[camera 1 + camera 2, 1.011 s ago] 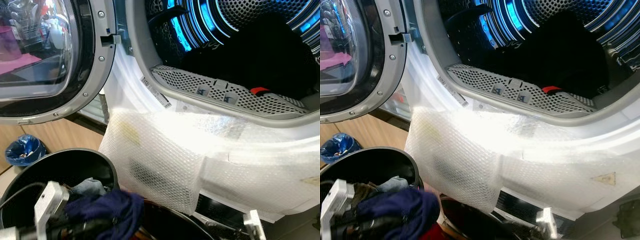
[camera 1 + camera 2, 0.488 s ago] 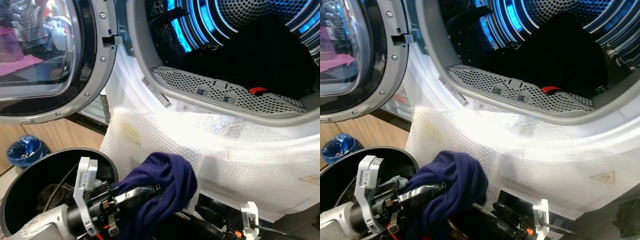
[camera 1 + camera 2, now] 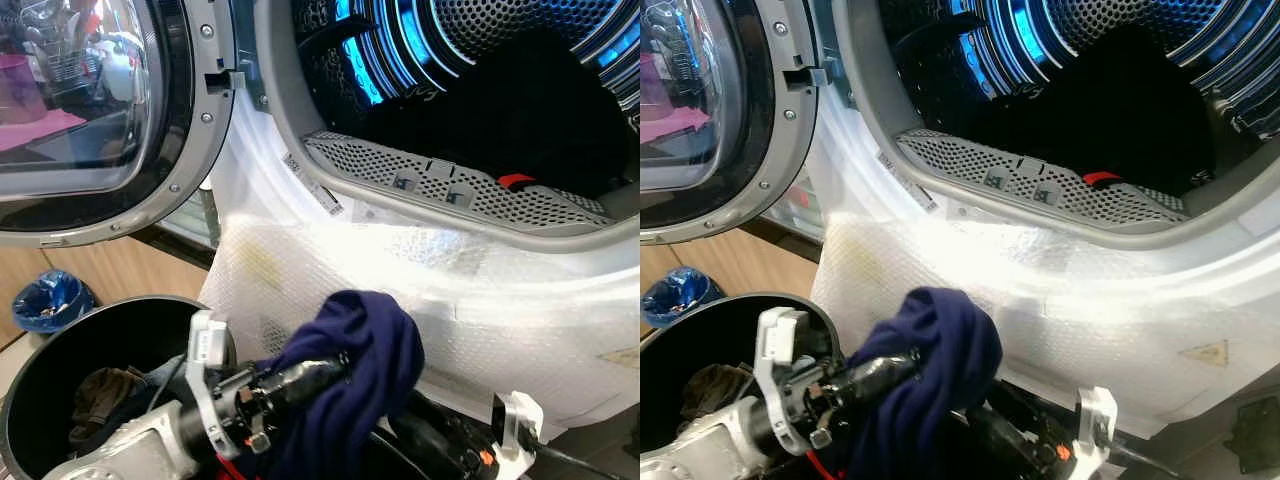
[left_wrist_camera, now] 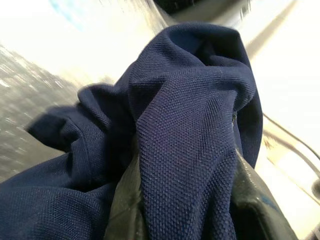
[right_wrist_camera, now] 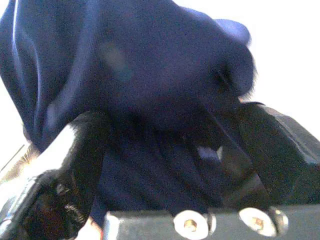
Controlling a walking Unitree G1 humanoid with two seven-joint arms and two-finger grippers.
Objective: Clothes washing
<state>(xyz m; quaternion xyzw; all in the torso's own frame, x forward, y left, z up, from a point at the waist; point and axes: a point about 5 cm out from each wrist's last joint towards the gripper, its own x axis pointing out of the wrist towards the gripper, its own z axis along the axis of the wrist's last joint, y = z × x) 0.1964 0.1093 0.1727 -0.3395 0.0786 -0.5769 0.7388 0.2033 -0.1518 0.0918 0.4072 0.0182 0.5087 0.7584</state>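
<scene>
blue bin bag (image 3: 45, 301) — wooden floor (image 3: 130, 268)

The open dryer drum (image 3: 480, 90) and black basket (image 3: 60, 370) are seen downward from the head; the navy garment (image 4: 190, 130) is viewed close by both wrist cameras.

The drum opening (image 3: 470, 90) gapes wide, its door (image 3: 100, 120) swung left, dark laundry (image 3: 540, 110) heaped inside.

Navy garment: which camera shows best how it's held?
Left wrist view: the navy garment drapes sharply over the left gripper. Eye views show it bunched before the machine; the right wrist view shows it blurred.
</scene>
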